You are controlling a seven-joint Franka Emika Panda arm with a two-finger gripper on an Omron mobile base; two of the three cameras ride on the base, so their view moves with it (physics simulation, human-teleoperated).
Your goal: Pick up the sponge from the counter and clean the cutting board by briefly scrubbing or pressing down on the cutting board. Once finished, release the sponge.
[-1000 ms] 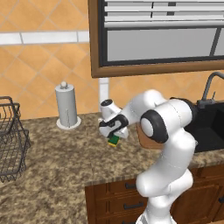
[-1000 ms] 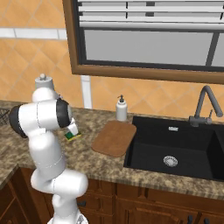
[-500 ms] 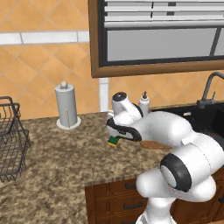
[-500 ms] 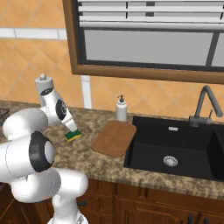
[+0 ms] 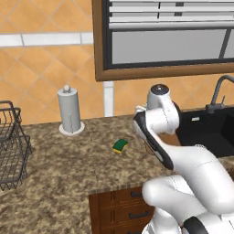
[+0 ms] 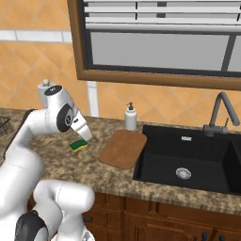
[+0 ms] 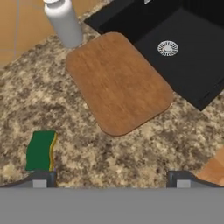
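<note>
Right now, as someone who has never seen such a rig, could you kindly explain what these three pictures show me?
The white machine is a robot arm on a driving base in a simulated kitchen. Two pictures come from cameras on the base, behind the arm to its left and right, so they show the same counter from two sides. The third comes from a camera on the hand, looking down past its two dark fingers.

On the counter lie a small green-and-yellow sponge and a wooden cutting board, with a soap bottle behind the board and a black sink beside it. The left base view also shows a paper towel roll and a wire rack.

Nothing is held: the fingers stand wide apart, and the sponge lies on the counter beside one of them.
</note>
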